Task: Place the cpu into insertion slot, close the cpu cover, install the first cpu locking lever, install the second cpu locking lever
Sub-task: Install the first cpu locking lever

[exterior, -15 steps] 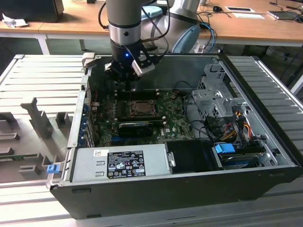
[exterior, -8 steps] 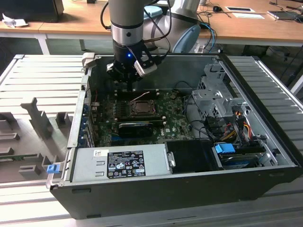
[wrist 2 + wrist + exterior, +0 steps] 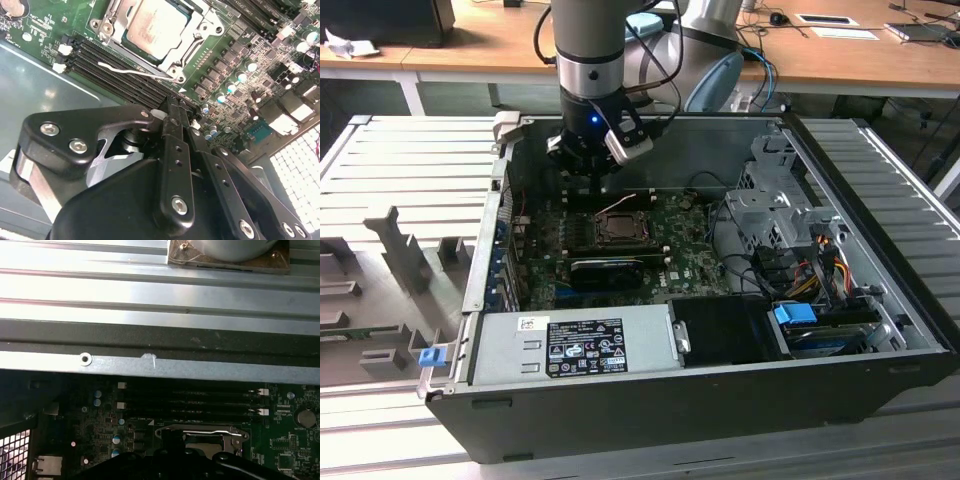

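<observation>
So I'm hovering the gripper [image 3: 172, 117] over the RAM slots [image 3: 120, 65], jaws pinched together and empty. The cpu [image 3: 157, 27] is sitting in the insertion slot [image 3: 619, 228] under the cpu cover [image 3: 112, 22], probably lining up for the locking lever [image 3: 137, 72].

The cpu [image 3: 159, 27] has a smooth, brushed metal top with a soft shine. The cpu cover [image 3: 200, 37] is bright bare metal. The gripper [image 3: 172, 125] is matt black, with shiny screw heads. The circuit board [image 3: 75, 20] looks glossy green.
</observation>
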{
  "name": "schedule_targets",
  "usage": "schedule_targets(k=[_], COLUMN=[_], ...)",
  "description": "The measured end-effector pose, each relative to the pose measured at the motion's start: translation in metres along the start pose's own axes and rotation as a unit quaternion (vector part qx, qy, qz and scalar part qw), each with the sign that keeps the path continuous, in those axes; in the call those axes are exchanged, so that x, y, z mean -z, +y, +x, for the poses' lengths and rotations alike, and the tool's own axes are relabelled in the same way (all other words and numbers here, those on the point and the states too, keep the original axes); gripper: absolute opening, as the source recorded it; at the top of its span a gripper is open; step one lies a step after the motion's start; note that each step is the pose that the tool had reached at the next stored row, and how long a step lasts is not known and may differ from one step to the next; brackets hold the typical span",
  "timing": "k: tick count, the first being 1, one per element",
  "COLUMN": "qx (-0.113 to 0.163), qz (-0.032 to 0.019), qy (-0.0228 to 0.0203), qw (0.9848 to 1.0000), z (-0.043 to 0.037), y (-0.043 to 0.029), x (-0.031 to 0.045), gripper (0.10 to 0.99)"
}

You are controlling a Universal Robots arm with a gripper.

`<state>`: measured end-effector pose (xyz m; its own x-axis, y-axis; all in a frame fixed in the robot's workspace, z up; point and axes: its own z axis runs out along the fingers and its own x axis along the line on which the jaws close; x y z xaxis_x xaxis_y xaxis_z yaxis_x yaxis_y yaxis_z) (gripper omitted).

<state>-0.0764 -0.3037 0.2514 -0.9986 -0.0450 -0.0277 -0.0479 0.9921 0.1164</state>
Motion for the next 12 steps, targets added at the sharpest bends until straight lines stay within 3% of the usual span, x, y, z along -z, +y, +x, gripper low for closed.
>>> schedule_targets(k=[12], qx=[0.000], qz=[0.0000], qy=[0.0000], qw=[1.0000], z=[0.0001], y=[-0.0007], x=[-0.0058], gripper=[0.106])
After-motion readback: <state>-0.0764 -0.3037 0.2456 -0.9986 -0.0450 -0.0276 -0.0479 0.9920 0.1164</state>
